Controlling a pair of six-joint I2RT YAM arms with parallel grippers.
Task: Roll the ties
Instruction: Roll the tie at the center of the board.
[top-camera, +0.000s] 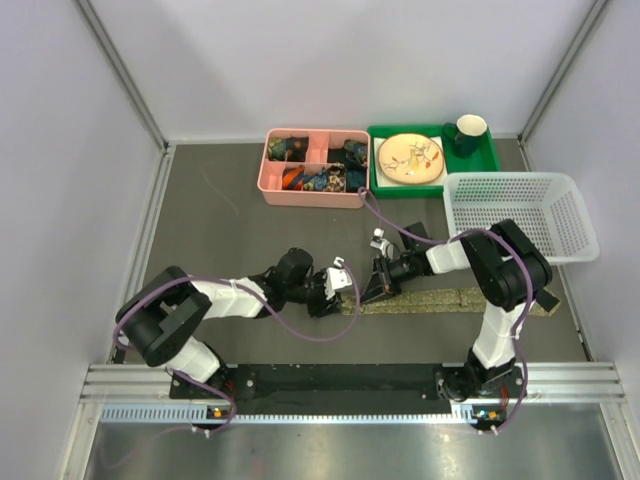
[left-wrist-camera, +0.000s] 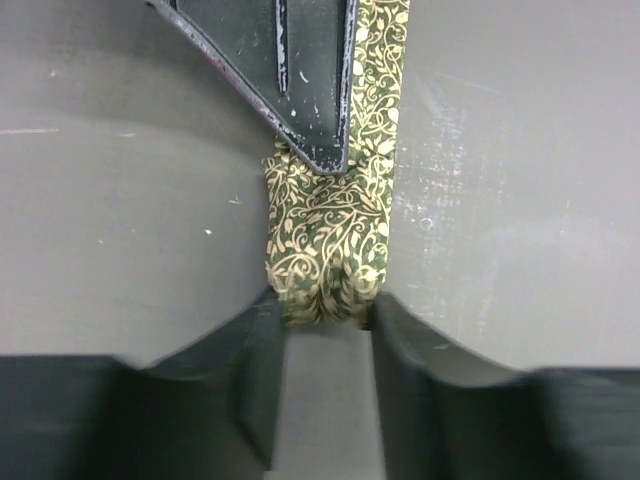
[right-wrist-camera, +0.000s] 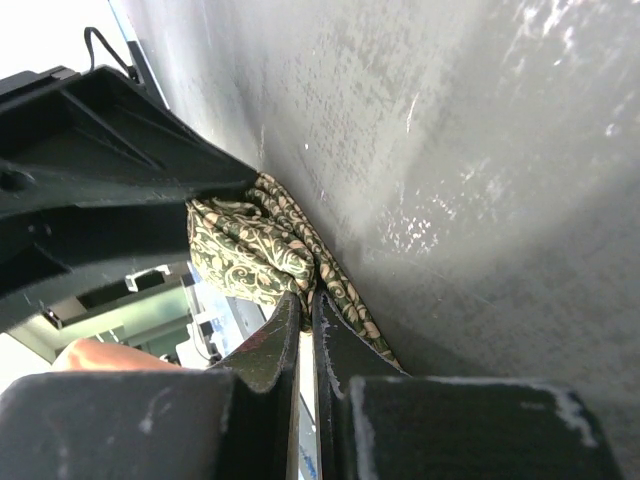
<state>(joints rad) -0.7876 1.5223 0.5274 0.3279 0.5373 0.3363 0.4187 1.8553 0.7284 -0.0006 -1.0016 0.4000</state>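
Left wrist: left gripper (left-wrist-camera: 322, 310) brackets the tie (left-wrist-camera: 330, 225) end, grip unconfirmed; closed right gripper (left-wrist-camera: 328, 160) pins it near the table (left-wrist-camera: 120, 200) front edge, presumably anchoring.

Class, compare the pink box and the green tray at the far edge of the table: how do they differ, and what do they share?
The pink box is divided into compartments; the green tray is one open well. The pink box holds many small mixed items; the green tray holds just a patterned plate and a dark green mug. Both are rectangular, shallow and sit side by side.
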